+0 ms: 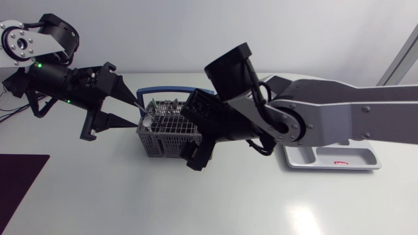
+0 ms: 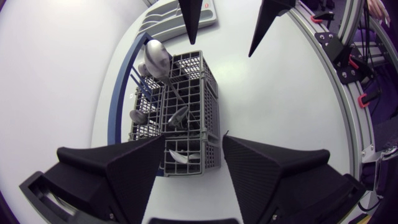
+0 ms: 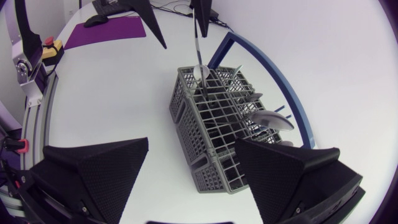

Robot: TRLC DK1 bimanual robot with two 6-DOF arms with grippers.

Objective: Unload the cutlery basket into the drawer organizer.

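**Two open tools flanking the cutlery basket**

The grey wire-grid cutlery basket (image 1: 166, 134) is standing near the middle of the white table (image 1: 98, 196), between the two tools. The left tool (image 1: 138, 113) is hovering at one short end of the basket, its fingers spreading half open and gripping nothing. The right tool (image 3: 191, 142) is hanging over the opposite end, wide open and holding nothing. In each wrist view the basket is lying just ahead of the gap between the fingers. A blue curved handle (image 2: 116, 102) is arching along one long side of the basket. Several metal pieces are standing in its compartments, among them a large spoon (image 2: 158, 56). The grey drawer organizer (image 1: 339, 160) is sitting well apart from the basket, partly under the right arm. A small red mark (image 1: 341, 162) is showing on it, too small to read.
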